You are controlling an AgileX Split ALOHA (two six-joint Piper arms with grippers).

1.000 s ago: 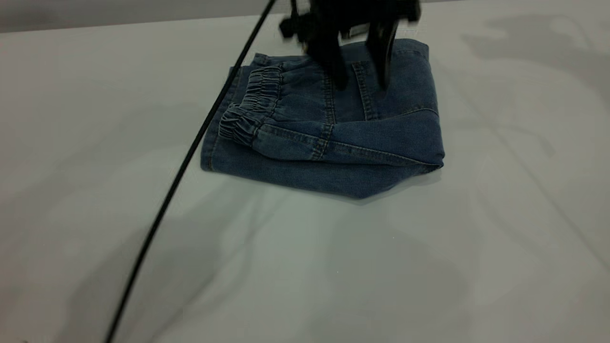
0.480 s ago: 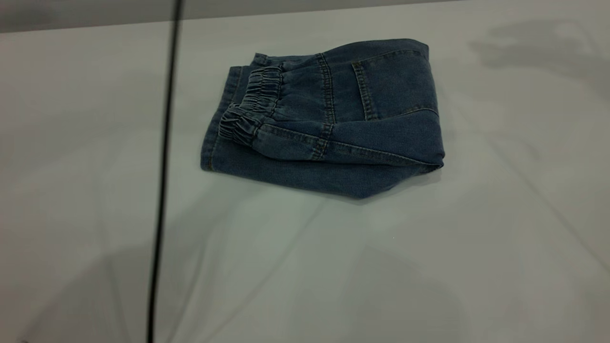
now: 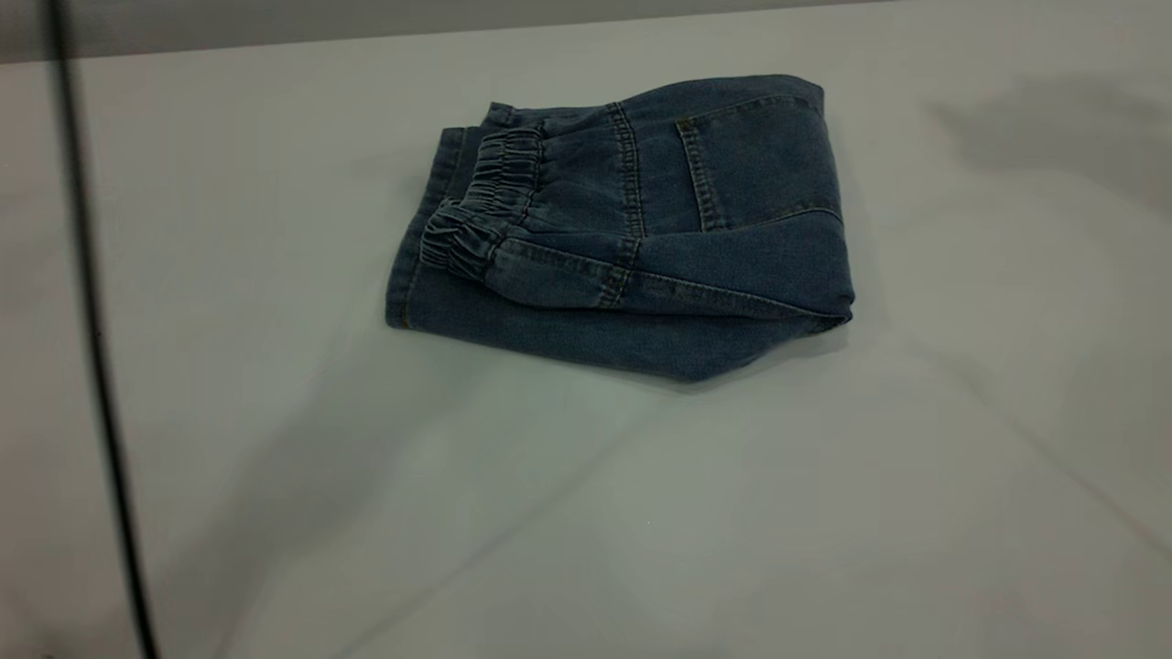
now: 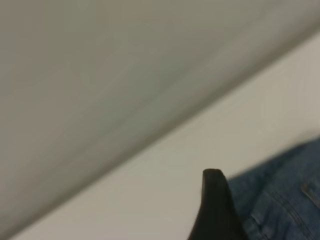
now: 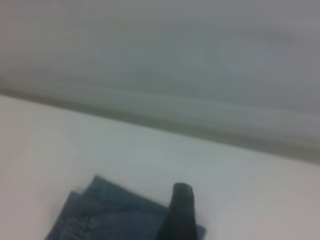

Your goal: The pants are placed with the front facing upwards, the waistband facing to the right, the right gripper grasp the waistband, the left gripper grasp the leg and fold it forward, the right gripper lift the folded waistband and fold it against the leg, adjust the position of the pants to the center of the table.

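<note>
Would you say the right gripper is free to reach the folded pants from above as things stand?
Probably yes. The pants lie alone on the table with nothing on top of them. One finger of the right gripper shows high above the denim.

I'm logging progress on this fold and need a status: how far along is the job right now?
Both folds look done: the pants lie as a compact bundle, the waistband doubled over onto the leg. Nothing is in hand; neither gripper touches the denim, and each wrist view shows only one fingertip above the table. Left, at most: a nudge toward the centre, since the bundle sits towards the far edge.
</note>
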